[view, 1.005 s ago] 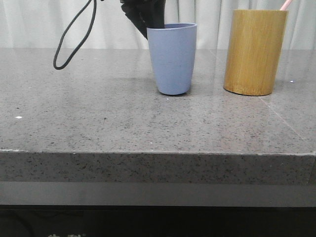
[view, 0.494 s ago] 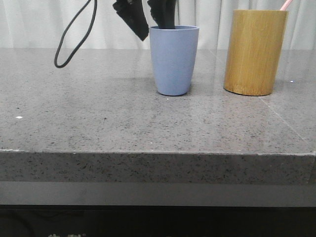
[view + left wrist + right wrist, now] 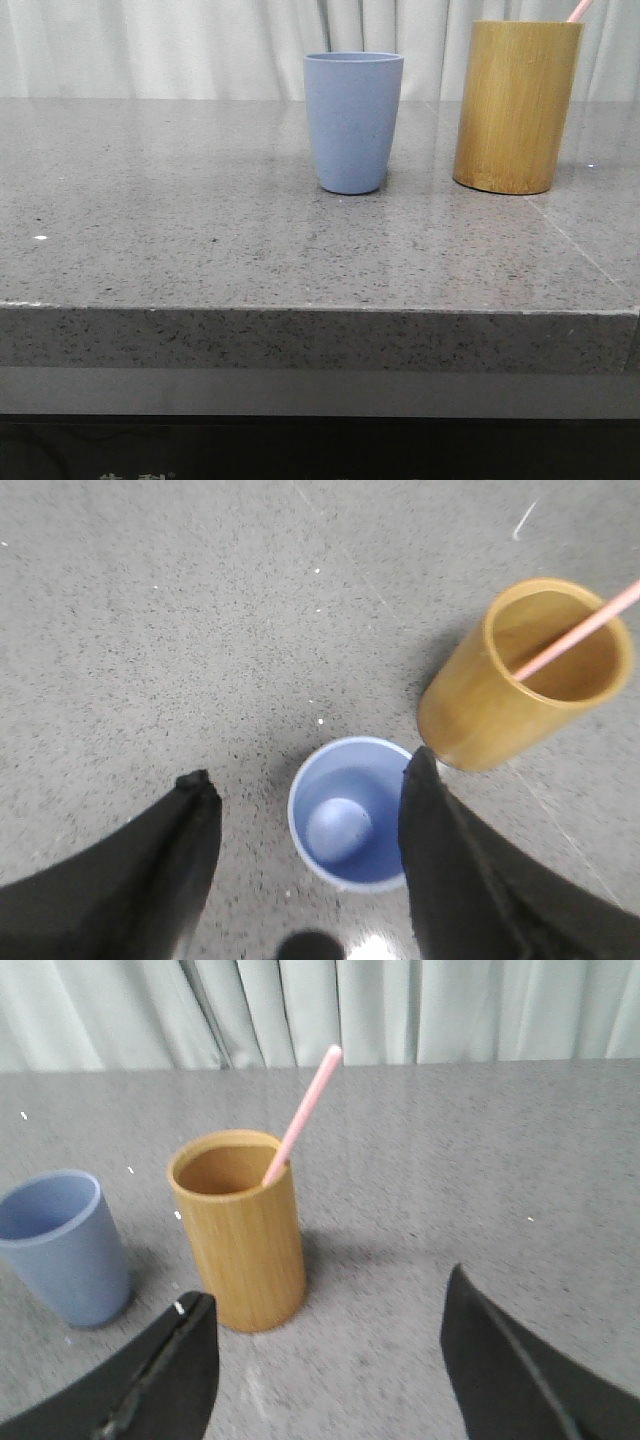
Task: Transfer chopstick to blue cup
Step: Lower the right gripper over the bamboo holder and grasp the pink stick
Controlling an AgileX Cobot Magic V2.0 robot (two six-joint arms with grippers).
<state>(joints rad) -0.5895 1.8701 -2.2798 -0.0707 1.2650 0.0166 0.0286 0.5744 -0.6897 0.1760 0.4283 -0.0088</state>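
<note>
Grey speckled stone table (image 3: 200, 230), pale pleated curtain (image 3: 150, 45) behind it. Blue cup (image 3: 352, 120) stands upright near the table's middle, mouth open and nothing inside it in the left wrist view, where the pale round base shows. Bamboo cylinder (image 3: 516, 105) stands upright to the cup's right; the two are near each other but apart in the front view, a strip of bare stone between their bases.

Chopstick (image 3: 303, 1115) (pink, thin) sits in the bamboo cylinder, leaning against the rim, its upper end sticking out above the mouth. In the front view just its tip (image 3: 578, 10) shows above the cylinder's right edge.

Left gripper (image 3: 308, 780) hangs above the blue cup, looking down into it; fingers spread wide, one dark fingertip (image 3: 195, 785) off to one side over bare stone, the other just beside the cup's rim. Holds nothing.

Right gripper (image 3: 325, 1305) is beside the bamboo cylinder, fingers spread wide, empty, clear of cylinder and chopstick
</note>
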